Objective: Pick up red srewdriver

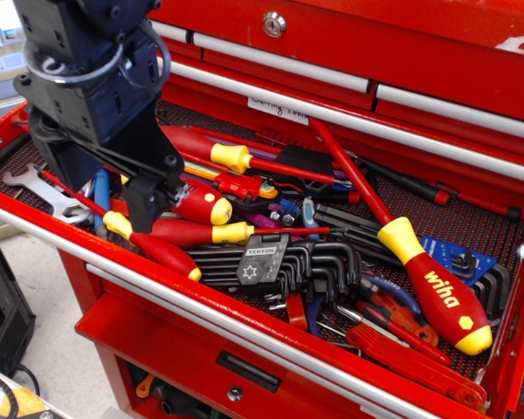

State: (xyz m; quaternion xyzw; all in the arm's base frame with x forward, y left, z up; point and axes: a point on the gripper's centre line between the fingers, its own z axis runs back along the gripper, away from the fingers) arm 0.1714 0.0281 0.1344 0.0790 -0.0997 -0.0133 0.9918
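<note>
Several red-handled screwdrivers with yellow ends lie in the open drawer (35, 229) of a red tool chest. The biggest, marked "wiha" (438, 290), lies at the right with its red shaft pointing up-left. Three more lie at the left: one at the back (192, 142), one partly hidden by my gripper, and one with a yellow collar (185, 232). A thin one (162, 253) lies along the front rail. My black gripper (109, 188) reaches down into the drawer's left part, jaws apart, holding nothing. One finger (147, 202) stands right beside the partly hidden screwdriver; the thin one's shaft runs between the fingers.
A set of black hex keys in a TEKTON holder (262, 260) lies mid-drawer. A blue key holder (458, 253), red pliers (402, 336) and a steel wrench (35, 185) also lie there. Closed drawers with silver handles (279, 74) rise behind. A lower drawer (244, 371) stands slightly open.
</note>
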